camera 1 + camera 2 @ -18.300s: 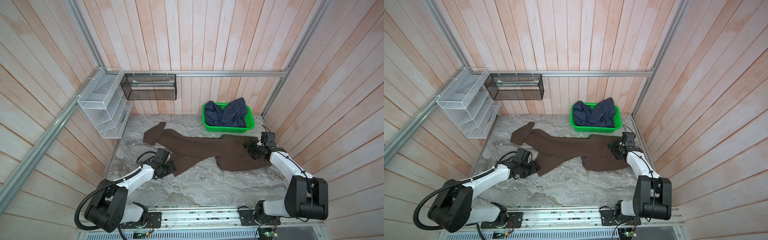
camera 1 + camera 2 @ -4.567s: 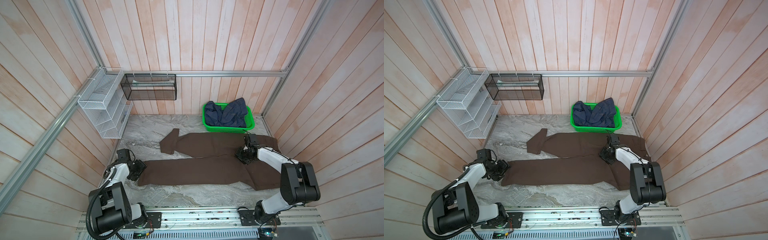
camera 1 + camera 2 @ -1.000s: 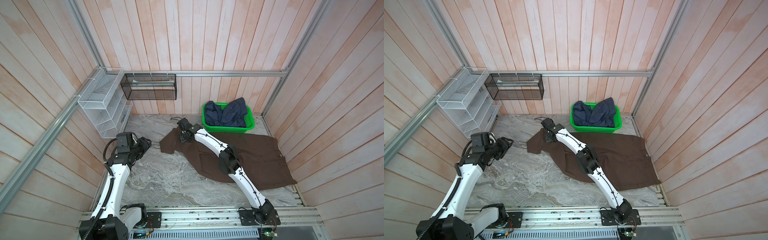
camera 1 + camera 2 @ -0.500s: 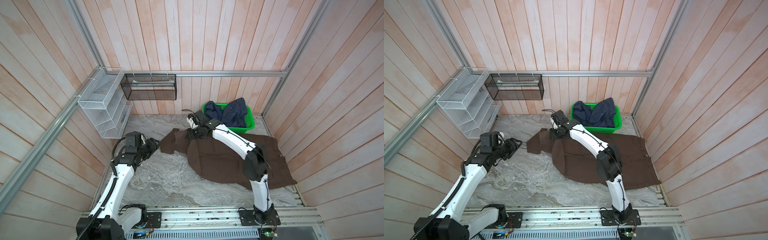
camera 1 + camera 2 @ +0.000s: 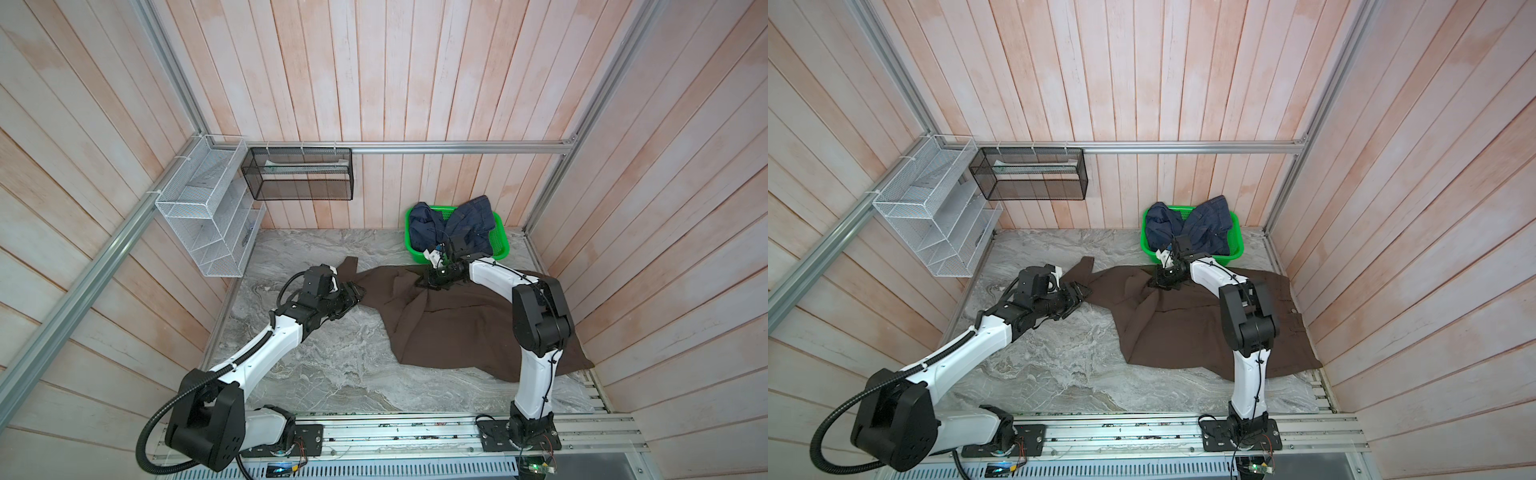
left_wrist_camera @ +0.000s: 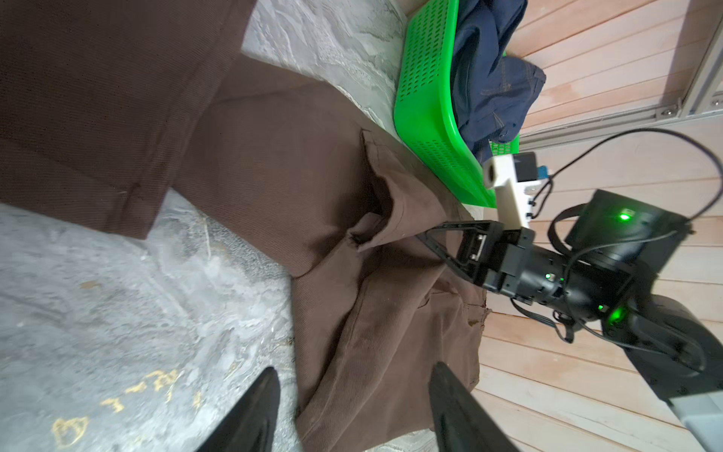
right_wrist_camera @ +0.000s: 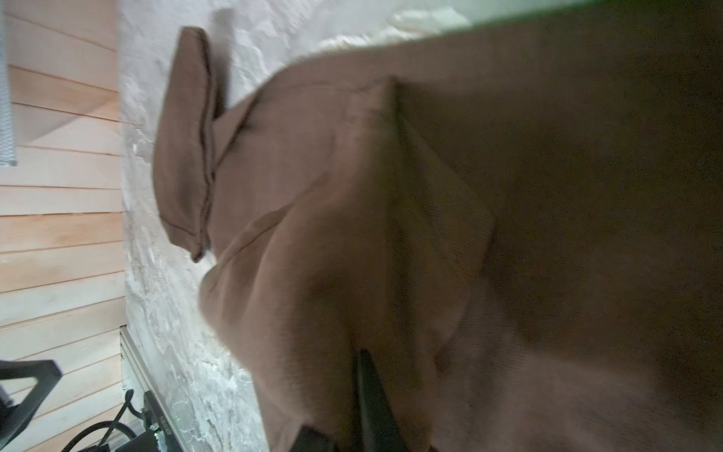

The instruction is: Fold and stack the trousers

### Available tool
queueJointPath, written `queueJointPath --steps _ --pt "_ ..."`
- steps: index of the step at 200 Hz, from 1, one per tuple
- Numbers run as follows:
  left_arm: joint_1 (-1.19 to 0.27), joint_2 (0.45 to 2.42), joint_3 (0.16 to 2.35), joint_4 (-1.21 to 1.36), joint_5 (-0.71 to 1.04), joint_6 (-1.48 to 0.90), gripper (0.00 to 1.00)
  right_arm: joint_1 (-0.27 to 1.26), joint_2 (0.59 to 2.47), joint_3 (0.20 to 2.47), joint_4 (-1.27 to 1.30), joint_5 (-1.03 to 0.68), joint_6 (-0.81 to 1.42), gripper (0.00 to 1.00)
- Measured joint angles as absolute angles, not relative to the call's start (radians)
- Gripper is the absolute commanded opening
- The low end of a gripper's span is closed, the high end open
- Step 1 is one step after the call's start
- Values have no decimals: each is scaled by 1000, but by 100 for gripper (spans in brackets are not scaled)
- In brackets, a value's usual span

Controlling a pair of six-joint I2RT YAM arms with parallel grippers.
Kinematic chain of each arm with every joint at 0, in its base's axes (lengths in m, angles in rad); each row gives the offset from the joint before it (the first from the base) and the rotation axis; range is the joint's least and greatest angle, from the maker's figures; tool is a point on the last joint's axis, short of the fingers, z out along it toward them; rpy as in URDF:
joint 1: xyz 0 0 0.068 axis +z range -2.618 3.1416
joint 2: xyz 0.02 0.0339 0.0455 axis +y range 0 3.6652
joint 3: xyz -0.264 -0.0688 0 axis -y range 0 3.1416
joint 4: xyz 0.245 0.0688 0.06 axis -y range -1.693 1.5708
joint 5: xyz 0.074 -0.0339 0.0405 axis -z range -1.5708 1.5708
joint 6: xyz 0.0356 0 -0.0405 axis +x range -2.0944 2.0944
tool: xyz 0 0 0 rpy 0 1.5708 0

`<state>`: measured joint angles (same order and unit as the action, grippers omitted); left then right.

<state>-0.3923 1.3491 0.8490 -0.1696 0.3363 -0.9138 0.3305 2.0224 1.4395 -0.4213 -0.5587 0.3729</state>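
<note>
Brown soft cloth bunches easily, so this fold wants both ends carried together. The trousers (image 5: 453,328) lie crumpled on the right half of the marble tabletop (image 5: 324,361). One leg end (image 5: 348,268) reaches out to the left, and the far edge sits just beside the green basket (image 5: 415,254) of navy denim (image 5: 457,224).

The right gripper (image 5: 432,282) is clamped on a pinch of cloth near that basket — creases radiate from it in both top views. The left gripper (image 5: 355,293) is spread and empty, just beside the leg end.

As I judge it, the left should take the whole hem, both layers, before the right pulls. The lift should be low and clear of the basket rim.

The left wrist view shows what the top views hide — the right jaws side-on, a peak of cloth at their tips. The right wrist view, though blurred, shows the leg end resting on the marble.
</note>
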Motion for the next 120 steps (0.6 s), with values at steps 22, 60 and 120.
queueJointPath --steps 22,60,120 --pt "-434 1435 862 -105 338 -921 63 297 2016 1423 -420 -542 370 21" --pt "-493 1612 949 20 368 -911 64 239 1974 1358 -389 -561 379 9" --pt "-538 1845 1092 181 473 -810 63 199 1951 1307 -332 -726 402 5"
